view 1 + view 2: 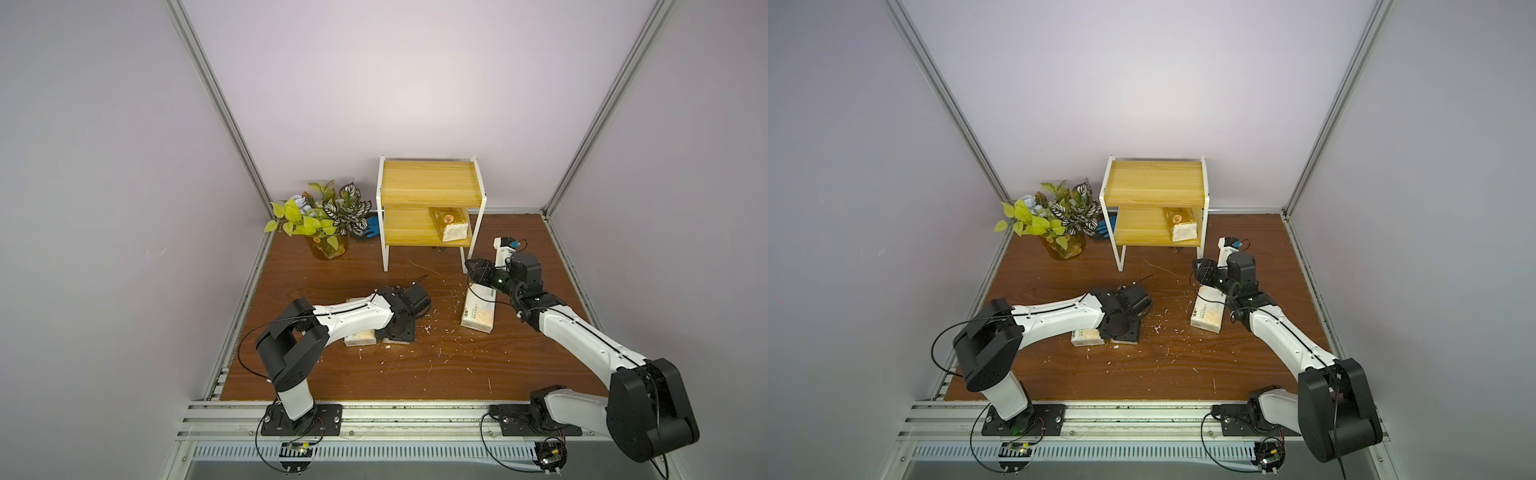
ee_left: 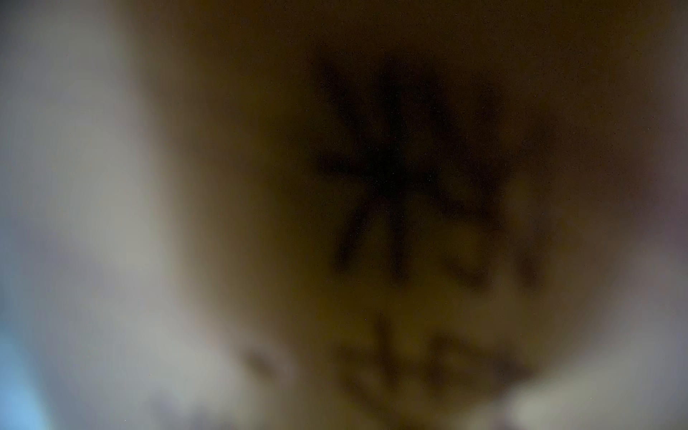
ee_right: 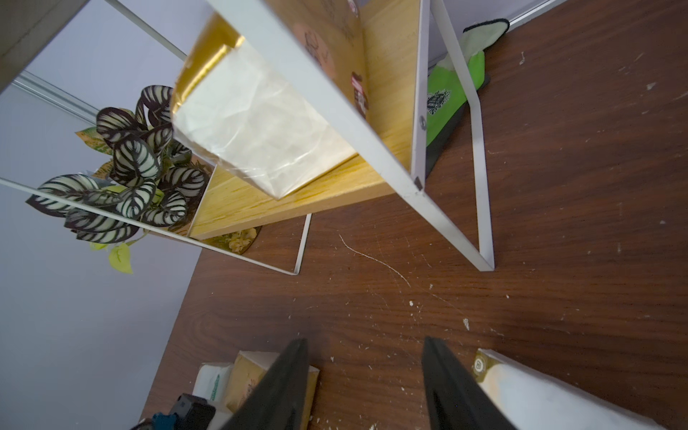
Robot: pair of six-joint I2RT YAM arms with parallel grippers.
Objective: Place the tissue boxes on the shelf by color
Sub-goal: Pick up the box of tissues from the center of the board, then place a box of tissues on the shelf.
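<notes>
Hovering with its black fingers (image 3: 283,383) spread and nothing between them, the right gripper (image 1: 473,266) is pointing toward the shelf (image 1: 428,183), near the far end of a white tissue pack (image 1: 478,318) that is lying on the table (image 1: 415,374). The left gripper (image 1: 397,332) is pointing straight down onto a gold pack (image 3: 249,376) beside a second white pack (image 1: 361,338). Its wrist view is showing only blur, so I cannot tell whether it is gripping. A second gold pack (image 1: 451,224) is lying on the shelf's lower board, at its right end.
</notes>
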